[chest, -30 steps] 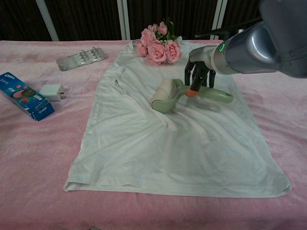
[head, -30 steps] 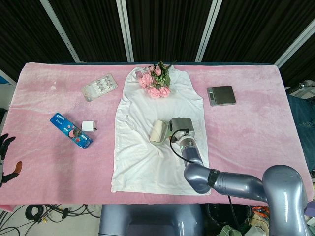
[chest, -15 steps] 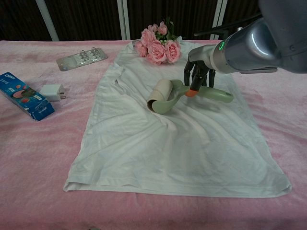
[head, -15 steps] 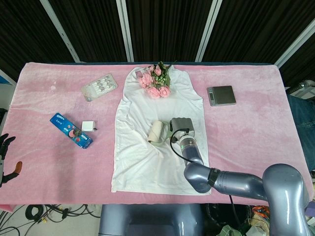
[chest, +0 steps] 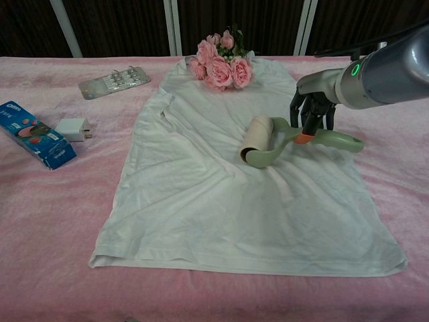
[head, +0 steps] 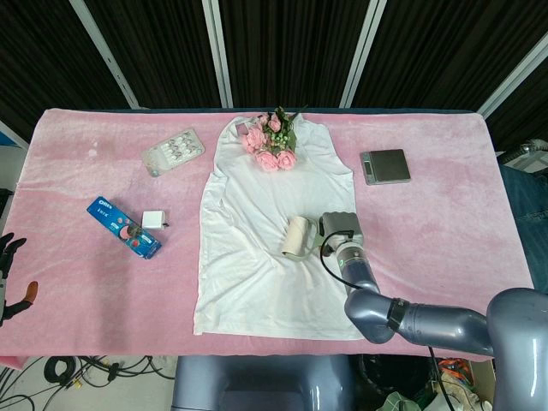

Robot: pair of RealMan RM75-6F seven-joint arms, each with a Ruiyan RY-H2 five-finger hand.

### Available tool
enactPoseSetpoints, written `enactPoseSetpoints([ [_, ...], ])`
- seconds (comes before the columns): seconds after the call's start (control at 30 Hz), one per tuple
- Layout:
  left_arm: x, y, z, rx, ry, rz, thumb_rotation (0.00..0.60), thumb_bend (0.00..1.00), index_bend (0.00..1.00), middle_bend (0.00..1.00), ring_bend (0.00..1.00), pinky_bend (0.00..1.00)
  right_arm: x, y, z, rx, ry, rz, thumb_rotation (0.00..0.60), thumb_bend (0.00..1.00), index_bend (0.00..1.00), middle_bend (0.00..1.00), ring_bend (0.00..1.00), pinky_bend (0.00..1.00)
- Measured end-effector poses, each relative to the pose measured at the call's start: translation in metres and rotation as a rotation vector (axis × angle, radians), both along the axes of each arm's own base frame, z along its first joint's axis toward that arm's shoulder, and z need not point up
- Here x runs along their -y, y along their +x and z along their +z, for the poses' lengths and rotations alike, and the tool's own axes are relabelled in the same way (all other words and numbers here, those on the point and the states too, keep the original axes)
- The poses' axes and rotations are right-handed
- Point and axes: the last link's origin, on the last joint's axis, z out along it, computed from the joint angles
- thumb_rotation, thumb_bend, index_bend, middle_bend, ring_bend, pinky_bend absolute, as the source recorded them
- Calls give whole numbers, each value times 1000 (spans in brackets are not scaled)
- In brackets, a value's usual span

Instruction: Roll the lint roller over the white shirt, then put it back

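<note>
The white shirt (head: 274,223) (chest: 221,188) lies flat down the middle of the pink table. A lint roller (chest: 258,139) with a cream roll (head: 296,236) and a pale green handle (chest: 332,140) rests on the shirt's right half. My right hand (chest: 312,111) (head: 340,228) grips the handle near its neck, fingers curled down over it. My left hand (head: 10,272) shows only at the head view's far left edge, off the table, fingers apart and holding nothing.
Pink roses (head: 272,141) (chest: 221,64) lie on the shirt's collar. A blister pack (head: 172,151), a white charger (head: 153,220) and a blue box (head: 122,227) sit left of the shirt. A grey scale (head: 384,165) stands to the right.
My right hand has drawn the lint roller to the right across the shirt, after nudging it slightly left half a second ago. The left hand has stayed put.
</note>
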Motion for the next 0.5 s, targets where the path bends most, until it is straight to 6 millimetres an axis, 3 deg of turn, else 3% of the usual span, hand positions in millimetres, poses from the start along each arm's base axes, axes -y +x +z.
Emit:
enactPoseSetpoints([
  [0.5,0,0,0,-2,0,2,600,391,140,62,36,239,-18,-47,32,-15,7,-50,600,511,682,569,564,439],
])
